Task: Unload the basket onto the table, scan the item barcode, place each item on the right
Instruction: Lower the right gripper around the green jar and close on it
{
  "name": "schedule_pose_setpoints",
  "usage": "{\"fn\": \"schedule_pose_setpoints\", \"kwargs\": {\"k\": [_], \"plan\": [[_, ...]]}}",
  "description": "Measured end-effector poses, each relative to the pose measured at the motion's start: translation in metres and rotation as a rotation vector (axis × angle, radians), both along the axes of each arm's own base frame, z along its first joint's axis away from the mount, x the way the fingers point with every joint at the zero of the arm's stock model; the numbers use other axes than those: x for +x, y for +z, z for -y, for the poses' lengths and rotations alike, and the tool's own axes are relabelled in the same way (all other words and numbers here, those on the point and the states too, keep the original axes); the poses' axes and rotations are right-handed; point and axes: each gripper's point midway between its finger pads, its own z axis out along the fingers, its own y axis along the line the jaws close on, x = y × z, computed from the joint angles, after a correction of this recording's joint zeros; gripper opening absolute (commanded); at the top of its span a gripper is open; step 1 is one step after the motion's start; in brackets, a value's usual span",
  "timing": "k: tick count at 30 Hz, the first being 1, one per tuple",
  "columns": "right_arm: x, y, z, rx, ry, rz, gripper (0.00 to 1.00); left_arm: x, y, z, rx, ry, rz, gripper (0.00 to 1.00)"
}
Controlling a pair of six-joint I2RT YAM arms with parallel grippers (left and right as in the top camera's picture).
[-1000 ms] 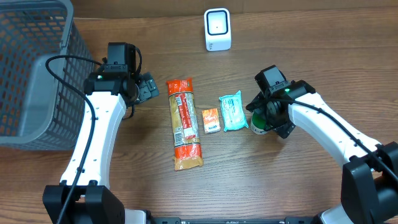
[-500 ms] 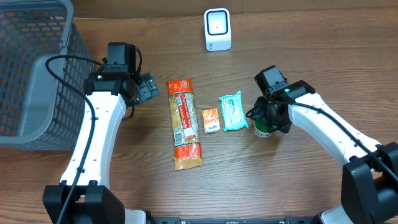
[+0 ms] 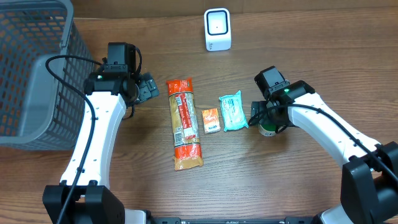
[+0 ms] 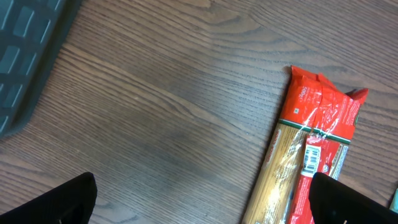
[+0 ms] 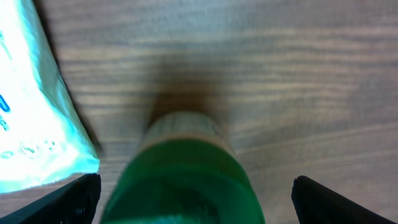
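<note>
While the left gripper (image 4: pixel 202 202) hangs with jaws spread wide above the brown wooden table (image 4: pixel 155 99) left of centre, the right gripper (image 5: pixel 199 196) straddles the small green plastic bottle (image 5: pixel 186 177) right of centre, its jaws parted clear of it, beside the pale blue soft packet (image 5: pixel 31 112).

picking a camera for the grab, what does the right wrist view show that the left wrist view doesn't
Only the right wrist view: a green plastic bottle low in the middle, and a pale blue soft packet at the left edge. Only the left wrist view: a long red and clear pasta packet with its barcode label facing up, and a corner of the grey mesh basket. Both: the brown wooden table, and dark fingertips in the lower corners, spread wide.
</note>
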Motion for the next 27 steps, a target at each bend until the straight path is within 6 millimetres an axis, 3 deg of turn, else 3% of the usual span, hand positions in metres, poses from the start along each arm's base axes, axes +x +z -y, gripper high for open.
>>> {"fn": "schedule_pose_setpoints", "kwargs": {"k": [13,27], "plan": [[-0.014,0.014,-0.019,0.116,-0.063,-0.091,1.00,0.000,0.000,0.000,0.000,0.000,0.000,1.00],[-0.006,0.015,-0.012,0.087,-0.151,-0.045,0.97,0.000,0.000,0.000,0.000,0.000,0.000,1.00]]}}
